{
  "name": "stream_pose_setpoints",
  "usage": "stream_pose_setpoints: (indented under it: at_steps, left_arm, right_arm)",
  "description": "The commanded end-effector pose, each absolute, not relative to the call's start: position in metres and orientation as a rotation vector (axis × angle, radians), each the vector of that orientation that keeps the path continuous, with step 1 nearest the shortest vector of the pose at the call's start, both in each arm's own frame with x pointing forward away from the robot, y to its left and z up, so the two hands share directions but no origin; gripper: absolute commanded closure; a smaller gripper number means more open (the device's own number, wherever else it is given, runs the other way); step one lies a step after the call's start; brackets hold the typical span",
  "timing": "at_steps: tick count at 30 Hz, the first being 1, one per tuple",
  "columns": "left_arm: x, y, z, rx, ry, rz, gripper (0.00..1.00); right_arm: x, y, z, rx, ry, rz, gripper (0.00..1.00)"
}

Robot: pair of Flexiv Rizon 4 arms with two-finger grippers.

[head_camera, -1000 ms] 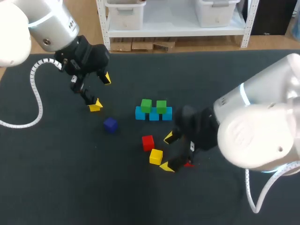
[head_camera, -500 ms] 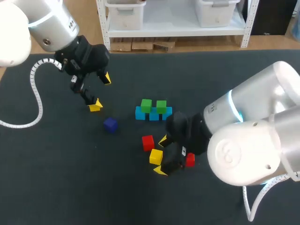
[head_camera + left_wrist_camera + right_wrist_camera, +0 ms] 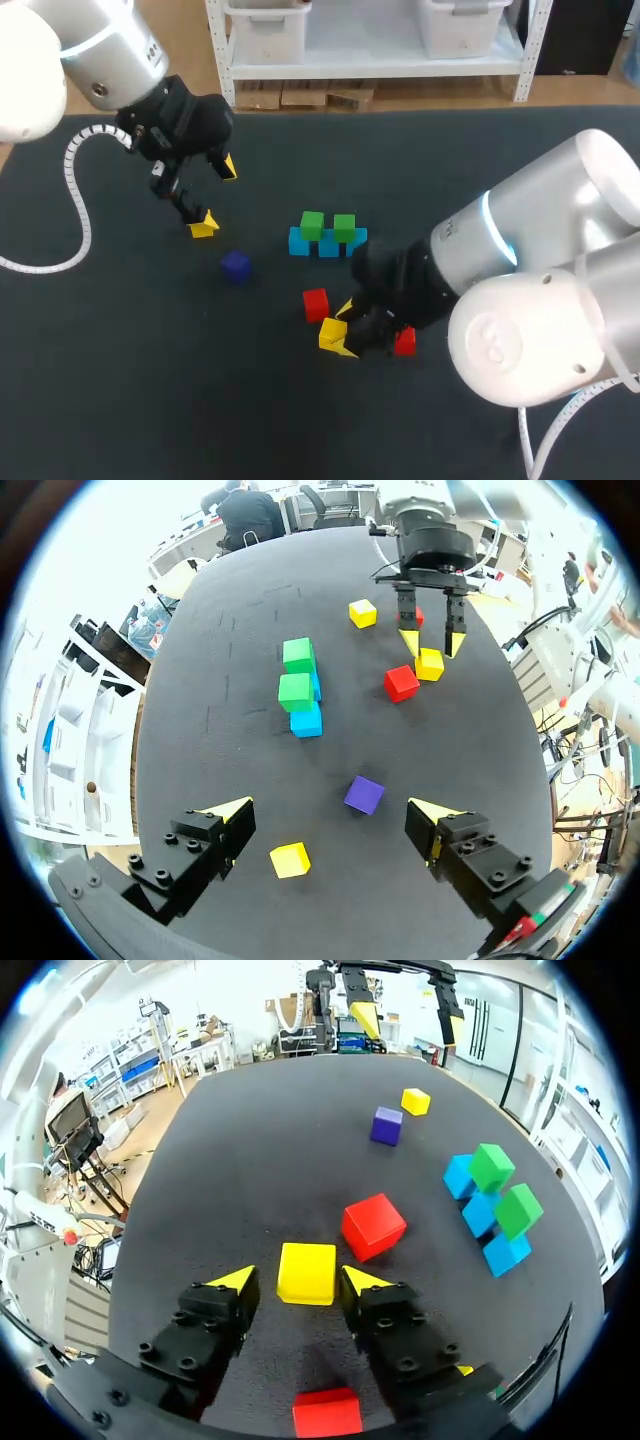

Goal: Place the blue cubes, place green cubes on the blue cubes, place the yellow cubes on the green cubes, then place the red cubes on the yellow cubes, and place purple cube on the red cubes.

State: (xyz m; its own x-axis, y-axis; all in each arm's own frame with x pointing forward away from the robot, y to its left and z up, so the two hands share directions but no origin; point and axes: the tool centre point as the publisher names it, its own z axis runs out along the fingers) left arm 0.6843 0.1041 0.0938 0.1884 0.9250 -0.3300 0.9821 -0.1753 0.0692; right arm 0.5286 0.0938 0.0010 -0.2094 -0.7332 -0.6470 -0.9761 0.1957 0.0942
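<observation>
The table (image 3: pixel 120 400) is matt dark felt, the yellow cube (image 3: pixel 307 1273) smooth plastic.

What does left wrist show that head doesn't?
Left wrist only: a far yellow cube beyond the right pincer; in head the right arm covers that spot. Head only: all three blue cubes in their row; in left wrist the green cubes partly hide them. Both: purple cube, red cube, and a second yellow cube inside the closing right pincer.
</observation>
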Motion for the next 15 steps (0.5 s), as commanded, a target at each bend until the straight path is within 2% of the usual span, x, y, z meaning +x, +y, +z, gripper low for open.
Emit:
stream_pose_setpoints:
  at_steps: [1,6,10,11,13,15]
  left_arm:
    - [0.6834,0.1053,0.0932,2.2,1.816,-0.309,0.0]
    - [0.6834,0.1053,0.0932,2.2,1.816,-0.309,0.0]
    - [0.6834,0.1053,0.0932,2.2,1.816,-0.309,0.0]
    - [0.6834,0.1053,0.0932,2.2,1.816,-0.309,0.0]
    - [0.6834,0.1053,0.0932,2.2,1.816,-0.309,0.0]
    - [0.6834,0.1053,0.0932,2.2,1.816,-0.309,0.0]
  right_arm:
    - [0.5304,0.0951,-0.0016,-1.593,2.013,0.697,0.52]
    - [0.5315,0.0954,-0.0031,-1.592,2.016,0.697,0.52]
    - [0.5324,0.0954,-0.004,-1.59,2.02,0.695,0.6]
    - [0.5324,0.0954,-0.0041,-1.589,2.02,0.695,0.65]
    - [0.5327,0.0952,-0.0043,-1.587,2.022,0.692,0.88]
    - [0.5328,0.095,-0.0043,-1.586,2.024,0.69,1.0]
